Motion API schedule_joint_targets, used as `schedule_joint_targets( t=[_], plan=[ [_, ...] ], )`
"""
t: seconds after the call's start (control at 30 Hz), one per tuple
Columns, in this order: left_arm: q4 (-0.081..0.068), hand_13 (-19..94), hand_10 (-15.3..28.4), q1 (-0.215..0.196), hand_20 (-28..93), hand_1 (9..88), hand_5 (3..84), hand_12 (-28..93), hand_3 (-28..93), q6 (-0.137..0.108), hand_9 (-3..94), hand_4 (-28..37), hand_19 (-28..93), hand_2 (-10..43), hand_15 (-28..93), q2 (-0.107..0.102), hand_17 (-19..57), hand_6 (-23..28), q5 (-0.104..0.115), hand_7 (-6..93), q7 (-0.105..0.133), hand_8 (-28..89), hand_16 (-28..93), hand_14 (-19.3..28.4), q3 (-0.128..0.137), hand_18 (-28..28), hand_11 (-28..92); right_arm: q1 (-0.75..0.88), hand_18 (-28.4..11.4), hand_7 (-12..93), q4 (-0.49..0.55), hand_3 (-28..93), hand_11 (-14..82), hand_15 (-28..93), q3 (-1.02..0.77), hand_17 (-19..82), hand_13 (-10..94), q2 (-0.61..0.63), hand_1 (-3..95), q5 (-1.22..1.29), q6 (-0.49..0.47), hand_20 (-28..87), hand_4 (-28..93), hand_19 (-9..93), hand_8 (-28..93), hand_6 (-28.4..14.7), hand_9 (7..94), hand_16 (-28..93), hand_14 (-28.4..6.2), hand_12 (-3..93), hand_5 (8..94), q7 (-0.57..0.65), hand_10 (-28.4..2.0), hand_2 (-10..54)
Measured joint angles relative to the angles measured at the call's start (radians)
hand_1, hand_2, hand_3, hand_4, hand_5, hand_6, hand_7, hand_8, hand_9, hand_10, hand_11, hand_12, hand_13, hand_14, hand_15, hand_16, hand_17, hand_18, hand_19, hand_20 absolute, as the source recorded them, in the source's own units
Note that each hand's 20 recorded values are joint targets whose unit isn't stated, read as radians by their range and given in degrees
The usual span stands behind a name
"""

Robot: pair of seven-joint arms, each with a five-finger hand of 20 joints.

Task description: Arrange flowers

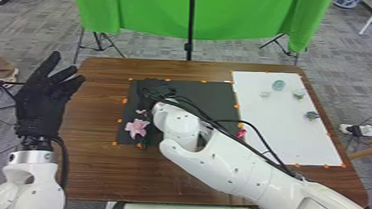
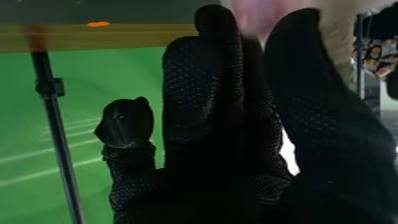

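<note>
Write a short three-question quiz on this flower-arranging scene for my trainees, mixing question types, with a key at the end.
1. Multiple choice. In the head view, which surface shows directly behind the pink-petalled flower?
A) the rectangular white sheet
B) the flat black mat
C) the grey carpeted floor

2. True or false. The robot's left hand, in a black fabric glove, is open.

3. Fill in the blank. The wide cloth hanging beyond the brown wooden table is ____ in colour.

Key: 1. B; 2. True; 3. green

Green backdrop (image 1: 181, 17) w/ blk stand (image 1: 190, 37), grey tiled flr (image 1: 149, 48), brn table (image 1: 93, 169)
</note>
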State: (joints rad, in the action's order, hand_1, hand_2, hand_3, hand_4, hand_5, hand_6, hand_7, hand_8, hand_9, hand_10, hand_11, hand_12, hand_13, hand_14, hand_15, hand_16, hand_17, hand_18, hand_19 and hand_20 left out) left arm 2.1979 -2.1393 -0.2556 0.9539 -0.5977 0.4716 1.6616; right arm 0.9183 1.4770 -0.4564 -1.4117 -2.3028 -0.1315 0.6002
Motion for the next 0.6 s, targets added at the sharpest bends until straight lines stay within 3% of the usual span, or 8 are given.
schedule_joint_targets(
  t=[0.23, 0.43, 0.6],
  plan=[
    [0.0, 24, 20.2, -0.018, 26, 26.0, 33.3, 13, 74, 0.0, 33.7, -21.6, 49, 8.7, 56, 0.0, -8.5, 7.8, 0.002, 12.6, -0.002, -9, -7, 25.6, 0.004, 23.4, 28, 0.003, -21.0, 13, 0.018, 45, 20.4, 72, -0.006, 34, 66, 0.004, 54.0, 0.016, 0.045, 59, -28, 93, -12, -0.7, 72.0, 15, -7.3, 14.5, 63.7, 0.011, -12.1, -9.5],
    [0.015, 24, 20.1, -0.093, 26, 26.0, 33.3, 14, 74, -0.007, 33.7, -21.7, 49, 8.7, 56, 0.004, -8.5, 7.8, 0.007, 12.7, 0.007, -9, -7, 25.6, 0.02, 23.3, 28, 0.017, -21.6, 13, 0.061, 57, 22.1, 74, -0.033, 34, 65, 0.019, 46.8, 0.004, 0.04, 62, -28, 93, -12, -1.6, 71.9, 14, -8.3, 14.6, 63.6, 0.029, -13.1, -9.5],
    [0.02, 25, 20.1, -0.157, 27, 25.4, 33.4, 14, 74, -0.007, 34.0, -22.0, 51, 8.5, 58, 0.03, -8.1, 7.7, 0.01, 12.8, 0.007, -9, -7, 26.1, 0.033, 23.6, 28, 0.049, -22.2, 12, 0.197, 72, 23.7, 75, -0.08, 33, 64, 0.089, 39.4, 0.08, 0.038, 64, -28, 93, -11, -2.0, 72.4, 14, -9.4, 15.0, 63.6, 0.047, -14.1, -9.5]
  ],
)
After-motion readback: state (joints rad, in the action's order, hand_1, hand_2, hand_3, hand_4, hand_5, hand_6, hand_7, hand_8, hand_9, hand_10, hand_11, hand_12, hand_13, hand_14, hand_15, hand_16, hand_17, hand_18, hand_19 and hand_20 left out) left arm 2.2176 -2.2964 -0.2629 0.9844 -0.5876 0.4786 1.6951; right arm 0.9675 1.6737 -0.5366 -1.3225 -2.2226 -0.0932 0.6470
